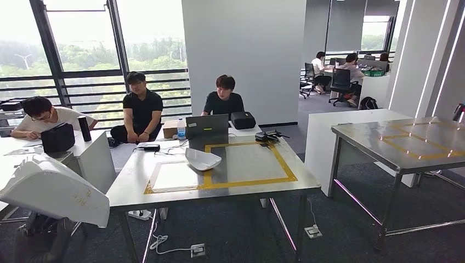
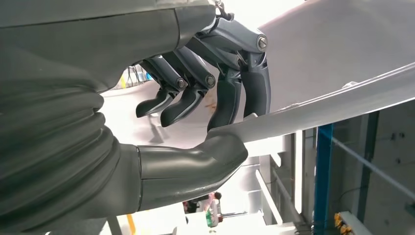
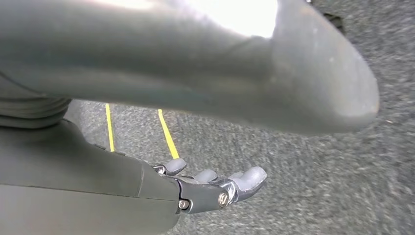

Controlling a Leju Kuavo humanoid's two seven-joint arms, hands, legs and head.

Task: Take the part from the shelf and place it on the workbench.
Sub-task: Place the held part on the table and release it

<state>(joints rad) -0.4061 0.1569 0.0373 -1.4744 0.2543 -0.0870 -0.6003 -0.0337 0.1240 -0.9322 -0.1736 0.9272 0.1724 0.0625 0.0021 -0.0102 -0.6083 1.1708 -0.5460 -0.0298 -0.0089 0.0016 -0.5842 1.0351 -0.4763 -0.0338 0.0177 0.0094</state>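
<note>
Gripping white part [image 1: 52, 189], left hand [image 2: 195, 112]

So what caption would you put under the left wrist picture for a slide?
The robot's left hand grips the edge of a large white part, thumb beneath and fingers on top.

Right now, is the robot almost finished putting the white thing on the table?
Partly. The picking up looks done: the left hand pinches the edge of a large white part, carried low at the robot's left side. What's in hand is bringing it to the workbench, which already bears a smaller white part. Setting it down is left. The right hand hangs open over the carpet.
</note>
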